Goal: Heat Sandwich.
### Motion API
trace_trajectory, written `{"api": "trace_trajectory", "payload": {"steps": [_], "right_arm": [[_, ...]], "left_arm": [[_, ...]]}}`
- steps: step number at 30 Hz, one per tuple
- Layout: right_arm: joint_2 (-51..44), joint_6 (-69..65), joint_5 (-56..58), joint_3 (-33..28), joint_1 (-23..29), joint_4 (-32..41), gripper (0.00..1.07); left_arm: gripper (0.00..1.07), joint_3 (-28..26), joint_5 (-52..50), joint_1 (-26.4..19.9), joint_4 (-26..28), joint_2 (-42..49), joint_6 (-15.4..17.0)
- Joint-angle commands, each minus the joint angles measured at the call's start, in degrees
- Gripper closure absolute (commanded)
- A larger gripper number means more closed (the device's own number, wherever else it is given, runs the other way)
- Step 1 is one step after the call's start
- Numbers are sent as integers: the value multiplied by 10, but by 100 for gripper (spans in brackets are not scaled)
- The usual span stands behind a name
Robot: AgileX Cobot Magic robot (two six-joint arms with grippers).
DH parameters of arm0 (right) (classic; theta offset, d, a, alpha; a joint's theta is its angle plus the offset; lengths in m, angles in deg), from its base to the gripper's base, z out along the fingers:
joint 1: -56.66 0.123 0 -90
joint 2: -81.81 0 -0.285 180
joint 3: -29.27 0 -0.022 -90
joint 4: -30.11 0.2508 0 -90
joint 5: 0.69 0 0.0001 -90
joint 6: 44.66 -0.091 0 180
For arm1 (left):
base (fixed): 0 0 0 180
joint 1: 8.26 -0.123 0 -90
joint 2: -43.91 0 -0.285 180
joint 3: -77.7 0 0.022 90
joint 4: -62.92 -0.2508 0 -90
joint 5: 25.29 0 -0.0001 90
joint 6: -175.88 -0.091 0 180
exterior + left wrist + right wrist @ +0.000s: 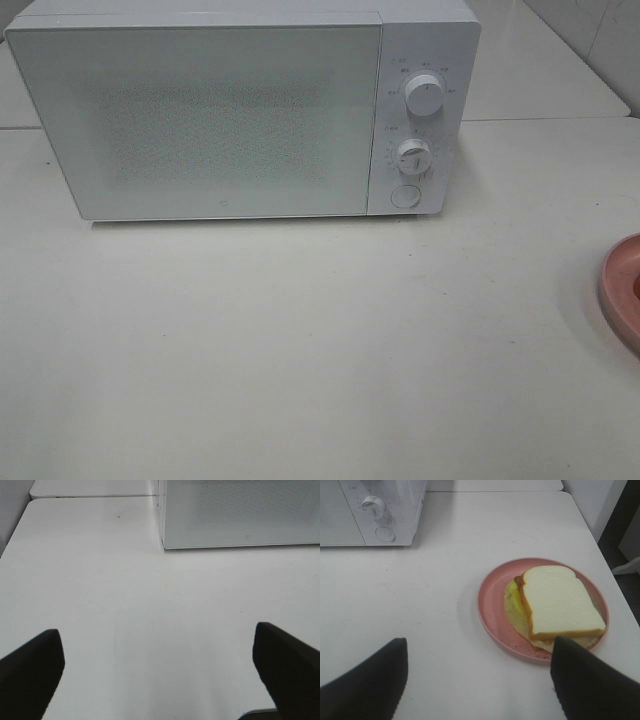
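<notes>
Looking at your right wrist view: sandwich point(559, 605) lies flat on the pink plate point(490, 607) near the counter's point(300, 350) right edge, long axis running roughly toward the closed white microwave point(240, 110) at the back. Both pincers, left pincer point(160, 672) and right pincer point(477, 680), gape wide, holding nothing. Counter's plain white.

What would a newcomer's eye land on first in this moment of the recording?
The white microwave fills the back of the table, door shut, two knobs on its right panel. Next comes the pink plate at the table's right edge, carrying the sandwich. Both grippers, left gripper and right gripper, hang open and empty.
</notes>
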Motion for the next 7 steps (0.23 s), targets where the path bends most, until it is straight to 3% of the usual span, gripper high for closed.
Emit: {"api": "trace_trajectory", "payload": {"steps": [1, 7], "right_arm": [[-11, 2, -1, -1, -3, 1, 31], [-11, 2, -1, -1, -3, 1, 31]], "left_arm": [[10, 3, -3, -1, 1, 15, -1], [10, 3, -3, -1, 1, 15, -1]]}}
